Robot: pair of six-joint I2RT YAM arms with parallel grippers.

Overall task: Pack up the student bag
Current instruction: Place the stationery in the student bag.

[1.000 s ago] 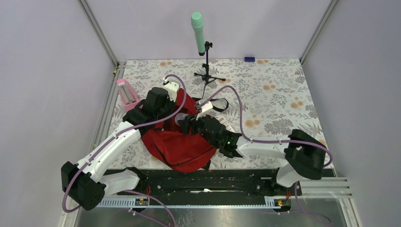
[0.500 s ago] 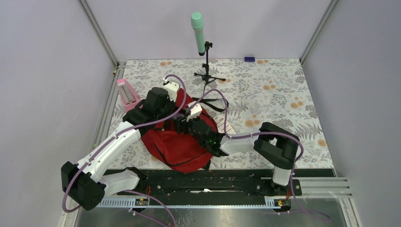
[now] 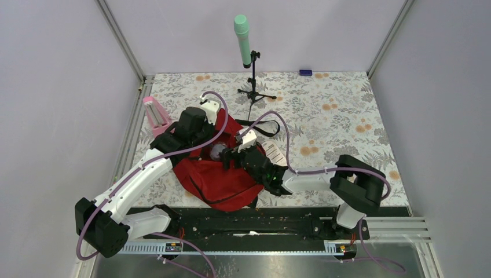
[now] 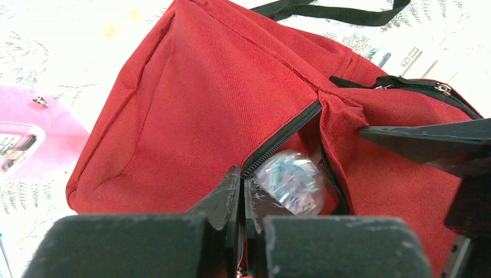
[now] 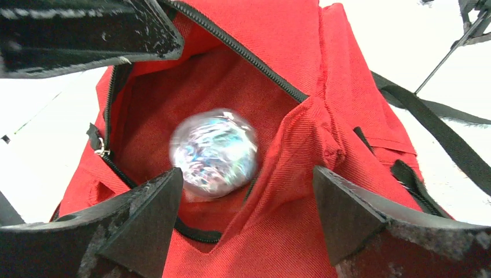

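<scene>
The red bag (image 3: 223,179) lies on the flowery table cloth (image 3: 336,116), on the left side and close to the near edge. It is the biggest thing there. Its zip is open at the top, and the hole faces up.

Inside the hole sits a shiny ball (image 5: 214,152) that looks like crinkly silver wrap. It looks a bit blurry.

The right claw (image 5: 246,174) hangs just over the open hole, coming in from the right. Its two fingers are spread wide apart. The ball shows between them, down inside the bag, and neither finger touches it. The claw holds nothing.

The left claw (image 4: 241,185) is at the far left side of the bag. Its fingers are pressed together, pinching the cloth edge of the bag right by the black zip (image 4: 284,136). That edge is lifted up, so the hole gapes.

A black strap (image 3: 263,128) trails off the far right side of the bag onto the cloth. A white card (image 3: 277,153) pokes out from beside the bag on the right.

Just left of the bag stands a pink thing (image 3: 154,113). Farther back is a green microphone (image 3: 243,40) on a black stand (image 3: 255,87). A small blue thing (image 3: 305,72) lies at the far edge.
</scene>
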